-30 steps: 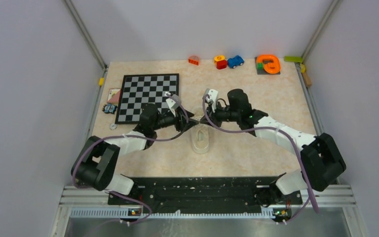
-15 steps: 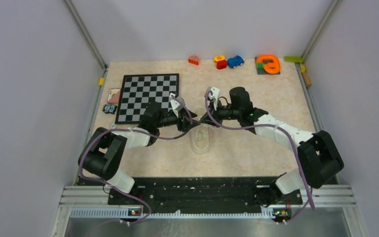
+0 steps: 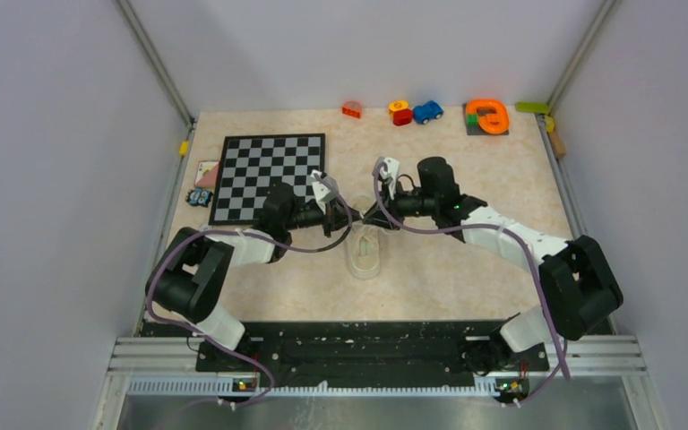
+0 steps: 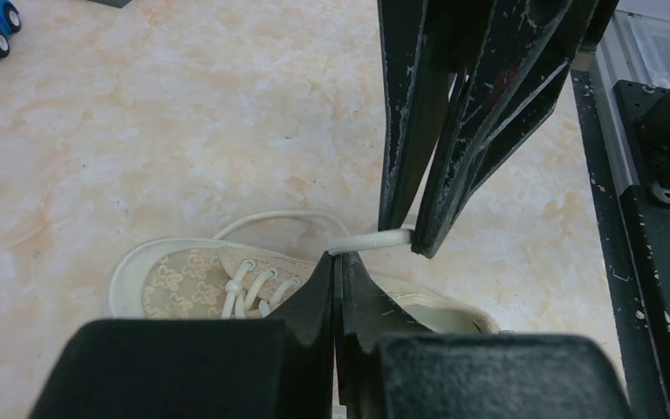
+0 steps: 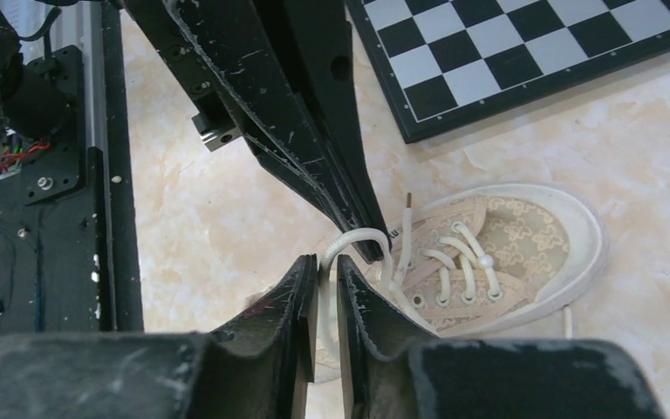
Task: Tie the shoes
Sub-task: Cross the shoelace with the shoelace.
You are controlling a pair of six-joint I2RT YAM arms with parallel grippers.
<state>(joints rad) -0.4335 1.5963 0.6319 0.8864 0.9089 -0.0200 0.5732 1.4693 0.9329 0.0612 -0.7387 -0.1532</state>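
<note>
The cream shoe (image 3: 365, 254) lies mid-table, toe toward the back edge, and also shows in both wrist views (image 4: 174, 278) (image 5: 523, 234). Both grippers meet just above its far end. My left gripper (image 3: 348, 222) (image 4: 336, 259) is shut, its tips pinching a white lace (image 4: 371, 240) that arches up from the shoe. My right gripper (image 3: 369, 218) (image 5: 327, 262) has its jaws a little apart, and the same lace (image 5: 349, 237) runs loosely down through the narrow gap. From the right wrist, the left gripper's tips (image 5: 373, 251) clamp the top of the lace loop.
A chessboard (image 3: 269, 175) (image 5: 523, 52) lies left of the shoe, with small cards (image 3: 204, 172) beside it. Toys line the back edge: a red block (image 3: 352, 109), a blue car (image 3: 427, 111) and an orange piece (image 3: 486, 116). The black base rail (image 4: 654, 218) runs along the near edge.
My left gripper shut on the lace. My right gripper's jaws, shut before, have parted slightly.
</note>
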